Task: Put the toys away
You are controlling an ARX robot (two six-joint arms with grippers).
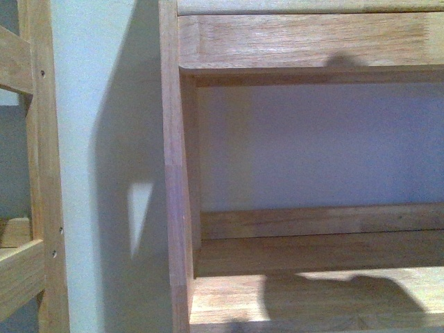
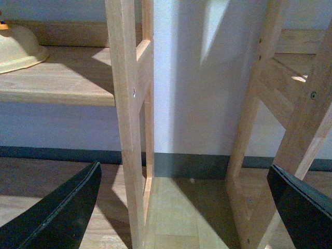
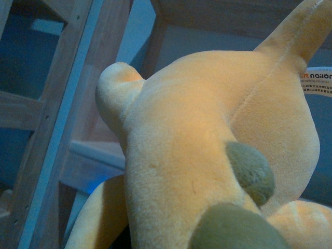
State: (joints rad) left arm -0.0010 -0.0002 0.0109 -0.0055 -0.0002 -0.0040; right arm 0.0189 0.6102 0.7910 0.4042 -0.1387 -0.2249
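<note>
In the front view, a light wooden ladder-like frame (image 1: 41, 173) is seen at the left edge, with a pale wall (image 1: 97, 104) beside it. Further right stands a light wooden shelf unit (image 1: 173, 173), viewed from close by. Its open compartment is bounded by a top board and a lower shelf board (image 1: 312, 253). A dark rounded shadow (image 1: 347, 298) is cast across the board at the bottom right.

In the left wrist view, a pale cream-yellow rounded object with a scalloped rim (image 2: 18, 46) rests on a wooden shelf (image 2: 62, 78). Two wooden uprights are seen, with wall, a dark skirting strip (image 2: 192, 165) and a wooden floor between them. The left gripper (image 2: 184, 168) is spread wide. Its black fingers (image 2: 67, 207) are set far apart, and nothing is held between them.

In the right wrist view, wooden frame rails (image 3: 57, 104) are seen behind the soft orange-yellow plush animal (image 3: 197, 129). The plush lies very close to the camera and fills most of that view. Two rounded olive-brown marks (image 3: 251, 171) are set into its fur, and a white printed label (image 3: 317, 82) is attached near its edge. The right gripper's fingers are not shown in any view, so whether it is closed on the plush cannot be told.
</note>
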